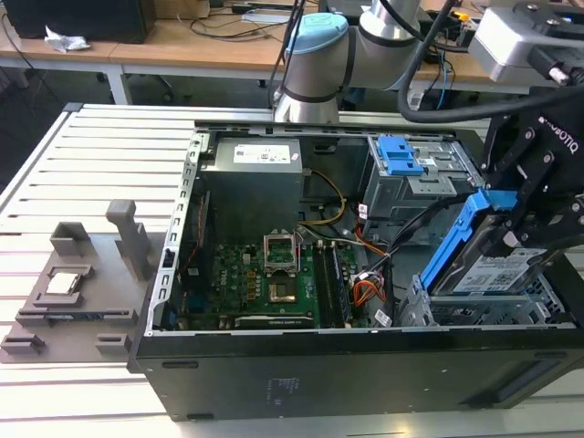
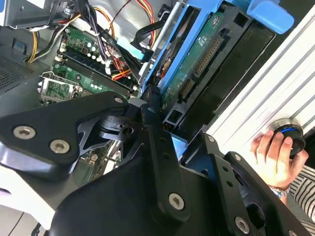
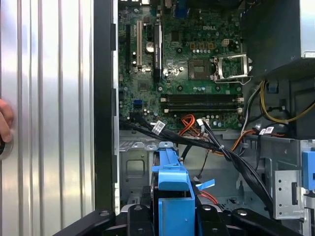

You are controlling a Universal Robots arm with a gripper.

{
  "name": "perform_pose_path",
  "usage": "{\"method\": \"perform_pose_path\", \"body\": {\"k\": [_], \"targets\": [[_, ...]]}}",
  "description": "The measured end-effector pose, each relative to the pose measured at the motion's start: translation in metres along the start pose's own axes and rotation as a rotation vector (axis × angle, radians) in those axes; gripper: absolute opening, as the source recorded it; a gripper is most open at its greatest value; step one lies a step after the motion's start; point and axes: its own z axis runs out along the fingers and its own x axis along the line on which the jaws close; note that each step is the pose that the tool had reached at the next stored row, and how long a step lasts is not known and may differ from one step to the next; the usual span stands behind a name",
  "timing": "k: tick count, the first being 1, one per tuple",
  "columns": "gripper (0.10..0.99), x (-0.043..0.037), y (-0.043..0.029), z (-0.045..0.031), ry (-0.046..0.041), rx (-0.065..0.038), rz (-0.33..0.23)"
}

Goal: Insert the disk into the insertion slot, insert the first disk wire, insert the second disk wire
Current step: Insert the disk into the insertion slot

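The disk (image 1: 497, 270), a silver drive with a white-and-blue label in a bright blue carrier (image 1: 453, 245), hangs tilted over the right front corner of the open computer case. My gripper (image 1: 527, 226) is shut on it from the exterior view's right. Just below lies the insertion slot (image 1: 474, 312), a low grey perforated bay; the disk's lower edge is at its mouth. The second wrist view shows the disk's green circuit side (image 2: 197, 54) beyond my black fingers (image 2: 158, 142). In the first wrist view the carrier (image 3: 172, 189) sits between my fingertips (image 3: 140, 216) above the grey bay (image 3: 132, 167).
A taller grey cage with a blue latch (image 1: 401, 155) stands behind the slot. Black cable bundles (image 3: 197, 142) and orange wires (image 3: 189, 123) cross beside the bay, with the motherboard (image 1: 274, 274) further in. A person's hand (image 2: 275, 155) rests on a knob on the ribbed table outside the case.
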Motion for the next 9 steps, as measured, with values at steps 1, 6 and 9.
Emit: {"method": "perform_pose_path", "body": {"k": [1,6,9], "targets": [[0.365,0.0000,0.0000,0.0017,0.0001,0.000,0.000],[0.365,0.0004,-0.0005,0.0129,0.0001,0.000,0.000],[0.365,0.0005,-0.0007,0.0178,0.0002,0.000,0.000]]}}
